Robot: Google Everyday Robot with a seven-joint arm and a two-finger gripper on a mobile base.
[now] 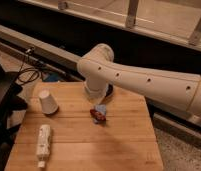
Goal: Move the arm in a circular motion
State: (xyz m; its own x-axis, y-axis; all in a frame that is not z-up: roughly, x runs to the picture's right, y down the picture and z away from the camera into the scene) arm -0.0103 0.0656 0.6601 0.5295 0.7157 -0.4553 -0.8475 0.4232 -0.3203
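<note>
One arm (144, 82) over wooden table (119, 145); fingers clenched, hidden behind it, table's far edge.

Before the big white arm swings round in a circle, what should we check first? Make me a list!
1. Paper cup stands upside down, well apart from the arm: ok.
2. Small red and blue thing lies well below the arm's down-turned end: ok.
3. White bottle lies flat near the wooden table's front corner, away from the arm: ok.
4. Gripper is shut, hidden behind the arm's end at the table's far edge; whether it is empty: cannot tell.
5. Black cables beyond the table are apart from the arm: ok.
</note>
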